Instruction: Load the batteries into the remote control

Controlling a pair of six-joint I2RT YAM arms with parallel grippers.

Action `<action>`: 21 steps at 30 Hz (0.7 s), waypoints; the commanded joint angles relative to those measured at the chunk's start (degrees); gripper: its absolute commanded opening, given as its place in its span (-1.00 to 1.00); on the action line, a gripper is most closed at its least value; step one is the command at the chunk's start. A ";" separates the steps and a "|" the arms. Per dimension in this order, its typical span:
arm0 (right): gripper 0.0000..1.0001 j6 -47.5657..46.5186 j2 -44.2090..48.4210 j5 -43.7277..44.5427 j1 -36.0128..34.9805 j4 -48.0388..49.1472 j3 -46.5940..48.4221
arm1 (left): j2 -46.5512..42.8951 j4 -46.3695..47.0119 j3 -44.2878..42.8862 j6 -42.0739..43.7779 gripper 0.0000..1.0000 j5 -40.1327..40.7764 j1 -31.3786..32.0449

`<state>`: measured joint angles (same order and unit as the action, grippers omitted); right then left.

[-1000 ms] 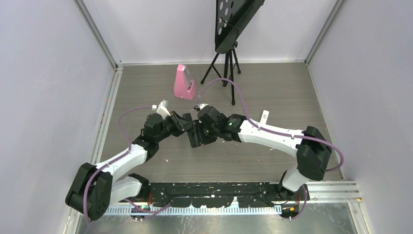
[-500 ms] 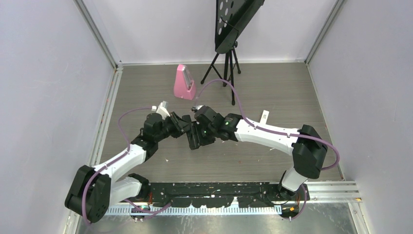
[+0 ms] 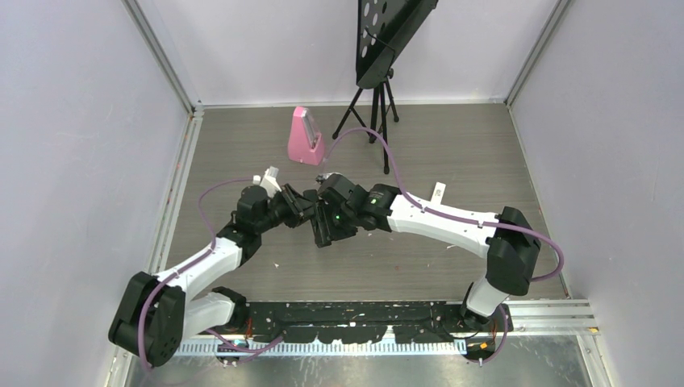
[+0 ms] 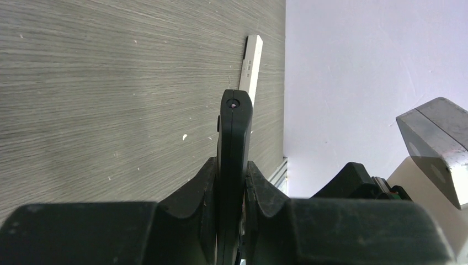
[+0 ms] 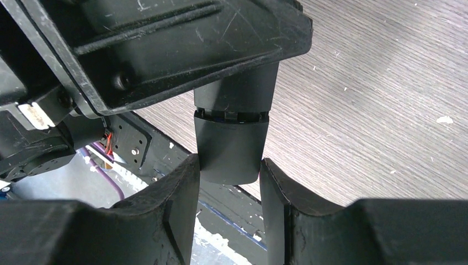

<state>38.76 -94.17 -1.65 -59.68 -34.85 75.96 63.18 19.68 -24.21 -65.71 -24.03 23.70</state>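
Above the grey tabletop [image 3: 452, 145], the left gripper [image 4: 230, 165] is clenched on the remote control [image 4: 235, 124]; the right gripper [image 5: 229, 164] grasps its cover [image 5: 229, 141].

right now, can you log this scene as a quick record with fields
left claw: shut on the black remote control, held edge-on above the table
right claw: fingers either side of the back cover; firm grip unclear
back cover: a seam shows between it and the remote's body
batteries: none clearly in view
white remote: lying on the table
background: pink metronome, black music stand
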 commanded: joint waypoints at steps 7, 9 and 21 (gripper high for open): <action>-0.06 0.06 -2.48 6.14 -0.11 -0.57 3.19 | -0.22 8.97 -4.06 -7.74 -1.00 -11.63 0.99; -0.05 0.35 -2.67 6.88 -0.05 -0.49 3.45 | -0.09 8.76 -4.06 -8.10 -1.00 -11.90 0.99; -0.04 2.27 -1.43 12.19 -0.07 1.65 2.53 | 2.03 8.19 -3.48 -5.13 -1.00 -12.19 0.92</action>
<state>40.82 -94.63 2.57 -60.66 -38.59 78.22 65.41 22.24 -24.34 -67.07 -26.22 23.59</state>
